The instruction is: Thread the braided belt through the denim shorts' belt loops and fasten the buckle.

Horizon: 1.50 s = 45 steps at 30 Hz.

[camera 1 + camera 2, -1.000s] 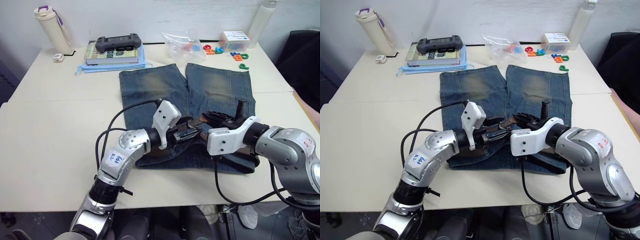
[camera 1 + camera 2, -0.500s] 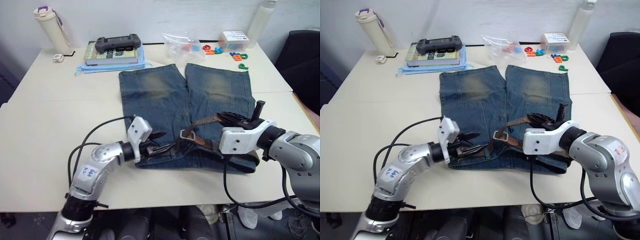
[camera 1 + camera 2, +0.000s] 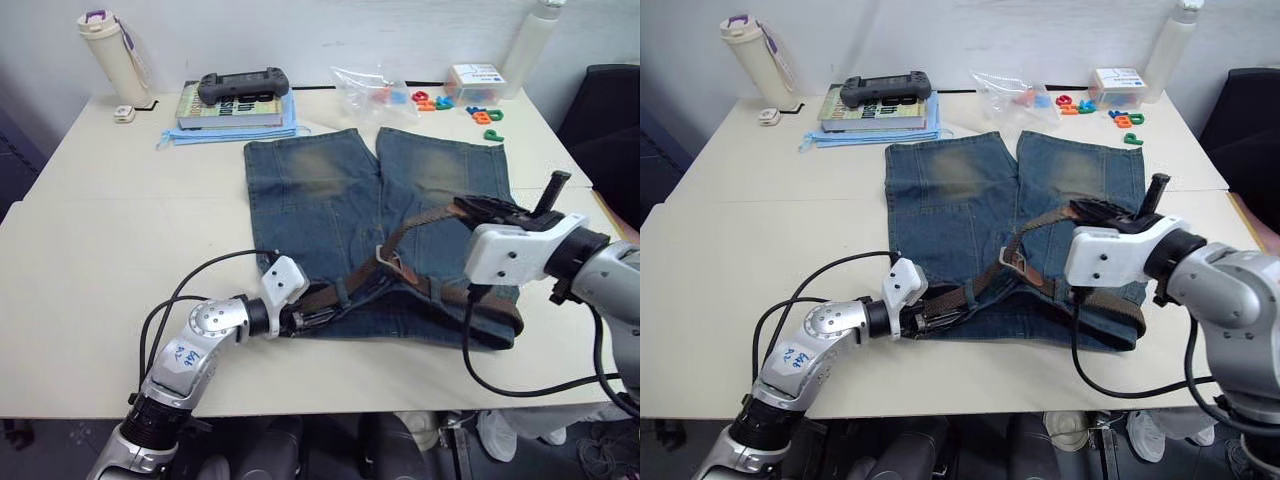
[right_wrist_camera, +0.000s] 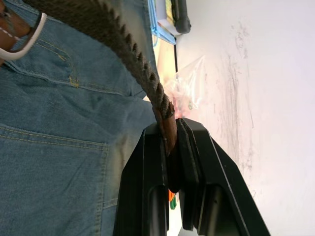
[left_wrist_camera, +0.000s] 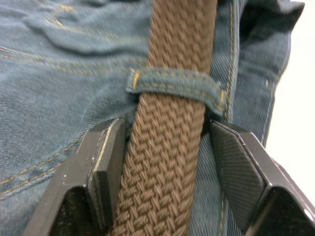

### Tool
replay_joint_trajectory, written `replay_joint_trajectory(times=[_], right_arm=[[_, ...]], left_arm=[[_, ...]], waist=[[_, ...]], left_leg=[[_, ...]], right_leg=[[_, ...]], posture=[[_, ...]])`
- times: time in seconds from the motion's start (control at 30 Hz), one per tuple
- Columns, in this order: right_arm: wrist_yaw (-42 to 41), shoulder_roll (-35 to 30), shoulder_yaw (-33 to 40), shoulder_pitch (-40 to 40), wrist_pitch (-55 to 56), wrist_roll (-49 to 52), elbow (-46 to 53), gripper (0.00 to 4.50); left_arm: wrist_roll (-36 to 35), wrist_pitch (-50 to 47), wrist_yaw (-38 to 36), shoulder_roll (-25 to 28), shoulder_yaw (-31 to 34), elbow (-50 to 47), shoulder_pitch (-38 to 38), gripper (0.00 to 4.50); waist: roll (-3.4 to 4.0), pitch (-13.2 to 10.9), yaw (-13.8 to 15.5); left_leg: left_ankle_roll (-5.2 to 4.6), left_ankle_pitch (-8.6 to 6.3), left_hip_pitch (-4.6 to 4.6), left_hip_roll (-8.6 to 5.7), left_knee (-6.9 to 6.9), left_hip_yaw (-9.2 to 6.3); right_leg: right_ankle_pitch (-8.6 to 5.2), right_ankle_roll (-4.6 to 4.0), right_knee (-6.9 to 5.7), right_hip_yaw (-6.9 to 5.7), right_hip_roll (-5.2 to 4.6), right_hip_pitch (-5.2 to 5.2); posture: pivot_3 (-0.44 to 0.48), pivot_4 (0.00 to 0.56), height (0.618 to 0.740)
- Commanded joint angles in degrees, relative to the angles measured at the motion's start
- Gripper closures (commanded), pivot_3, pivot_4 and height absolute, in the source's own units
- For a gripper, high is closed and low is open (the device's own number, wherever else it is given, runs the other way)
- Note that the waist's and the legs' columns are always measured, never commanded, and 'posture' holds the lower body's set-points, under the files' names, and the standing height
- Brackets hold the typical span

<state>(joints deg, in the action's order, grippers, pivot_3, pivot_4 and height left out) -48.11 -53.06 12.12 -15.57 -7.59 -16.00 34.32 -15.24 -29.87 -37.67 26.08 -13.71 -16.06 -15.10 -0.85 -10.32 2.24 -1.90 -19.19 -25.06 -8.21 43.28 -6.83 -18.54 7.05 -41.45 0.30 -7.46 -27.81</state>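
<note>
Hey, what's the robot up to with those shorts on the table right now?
It is threading a dark-brown braided belt into blue denim shorts lying flat on the cream table. The right gripper is shut on the belt's tan tip, held raised over the right leg. The left gripper sits open at the waistband, its fingers either side of the belt where it passes under a denim belt loop. The silver buckle lies unfastened on the shorts.
</note>
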Motion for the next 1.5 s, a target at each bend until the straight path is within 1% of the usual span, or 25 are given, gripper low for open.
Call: replay_joint_trajectory(times=[0.03,0.33,0.53,0.7,0.8,0.9,1.0,1.07,1.17,1.23,1.3,1.37,1.5], right_arm=[[1.08,-2.23,6.39,-2.6,-0.73,2.07,-0.31,4.5],[2.69,-6.14,8.49,-4.21,0.15,1.56,-4.69,4.5],[4.15,-7.98,8.54,-5.83,0.78,1.09,-6.75,4.5],[3.7,-5.15,4.64,-7.46,-1.22,4.7,-2.41,4.5],[3.52,-3.77,1.72,-7.97,-2.3,4.35,-0.39,4.5],[3.42,-3.87,-2.44,-7.87,-2.17,1.26,0.64,4.5],[3.2,-4.11,-6.17,-7.59,-2.2,-2.13,1.15,4.5],[3.05,-4.08,-8.24,-7.66,-2.15,-4.18,1.24,4.5],[3.02,-3.09,-10.66,-8.3,-2.42,-5.95,1.55,4.5],[2.89,-2.41,-11.84,-8.8,-2.73,-6.59,1.84,4.5],[2.6,-1.7,-12.75,-9.41,-2.84,-7.07,2.24,4.5],[2.3,-1.21,-13.77,-9.87,-2.77,-7.63,2.62,4.5],[1.75,-0.47,-14.8,-10.14,-2.77,-8.68,3.08,4.5]], left_arm=[[3.04,-1.21,-1.13,2.93,-1.87,2.63,2.55,1.49],[3.04,-2.43,-1.47,3.38,-2.52,1.72,2.69,1.49],[2.92,-2.86,-1.44,3.49,-2.4,1.39,2.86,1.49],[2.63,-2.6,-0.49,2.89,-1.27,0.46,2.36,1.49],[0.2,-2.59,0.79,0.6,1.42,-1.26,0.82,1.49],[-4.56,-1.88,1.36,-2.89,5.11,-5.4,-0.89,1.49],[-8.63,-2.67,1.47,-5.16,7.59,-9.82,-1.62,1.49],[-10.8,-4.03,1.59,-5.85,8.12,-12.4,-2.31,1.49],[-12.09,-5.91,3.68,-7.28,8.33,-13.66,-4.71,1.49],[-11.85,-7.45,5.79,-8.16,8.12,-13.49,-6.57,1.49],[-7.41,-7.02,9.26,-8.95,6.2,-11.34,-9.36,1.49],[-2.11,-3.53,10.77,-9.17,2.59,-9.22,-12.14,1.49],[3.29,-1.21,13.02,-10.26,-0.91,-7.02,-14.6,1.49]], waist=[[0.01,0.0,-0.01],[0.1,0.06,0.06],[0.1,0.06,0.28],[0.1,0.05,0.38],[0.1,0.06,0.38],[0.1,0.05,0.45],[0.08,0.05,0.47],[0.08,0.05,0.49],[0.08,0.05,0.46],[0.08,0.04,0.43],[0.07,0.04,0.47],[0.06,0.03,0.56],[0.06,0.03,0.58]], left_leg=[[0.0,0.0,0.0,0.0,0.0,0.0],[-0.02,-0.01,-0.02,0.0,0.01,0.0],[-0.02,-0.01,-0.02,0.0,0.01,0.01],[-0.02,-0.01,-0.03,0.0,0.0,0.0],[-0.02,-0.01,-0.03,0.0,0.0,0.0],[-0.02,-0.01,-0.04,0.0,0.01,-0.01],[-0.02,-0.01,-0.08,0.0,0.01,-0.03],[-0.02,-0.01,-0.08,0.0,0.0,-0.02],[-0.01,-0.01,-0.07,0.0,0.01,-0.01],[-0.01,-0.01,-0.05,0.0,0.01,0.0],[0.0,-0.01,-0.05,0.0,0.02,0.01],[0.0,-0.01,-0.05,0.0,0.02,0.0],[-0.01,-0.01,-0.07,0.0,0.01,0.03]], right_leg=[[0.0,0.0,0.0,0.0,0.0,0.0],[0.0,0.0,0.0,-0.01,-0.02,0.01],[0.0,0.0,0.01,0.0,-0.03,0.0],[0.0,0.0,0.02,0.0,-0.02,0.0],[0.0,0.0,0.02,0.0,-0.02,0.0],[0.0,0.0,0.02,-0.01,-0.02,0.0],[0.0,0.0,0.03,-0.03,-0.02,-0.04],[0.0,0.0,0.04,-0.03,-0.02,-0.05],[0.0,0.0,0.04,-0.02,-0.01,-0.04],[0.0,0.0,0.04,-0.01,-0.01,-0.02],[0.01,0.01,0.02,-0.01,0.0,-0.02],[0.01,0.01,0.03,-0.02,0.0,-0.02],[0.01,0.01,0.07,-0.01,0.0,-0.02]], posture=[[0.0,0.15,0.659],[0.0,0.15,0.659],[0.0,0.15,0.659],[0.0,0.15,0.659],[0.0,0.15,0.659],[0.0,0.15,0.659],[0.0,0.15,0.659],[0.0,0.15,0.659],[0.0,0.15,0.659],[0.0,0.15,0.659],[0.0,0.15,0.659],[0.0,0.15,0.659],[0.0,0.15,0.659]])
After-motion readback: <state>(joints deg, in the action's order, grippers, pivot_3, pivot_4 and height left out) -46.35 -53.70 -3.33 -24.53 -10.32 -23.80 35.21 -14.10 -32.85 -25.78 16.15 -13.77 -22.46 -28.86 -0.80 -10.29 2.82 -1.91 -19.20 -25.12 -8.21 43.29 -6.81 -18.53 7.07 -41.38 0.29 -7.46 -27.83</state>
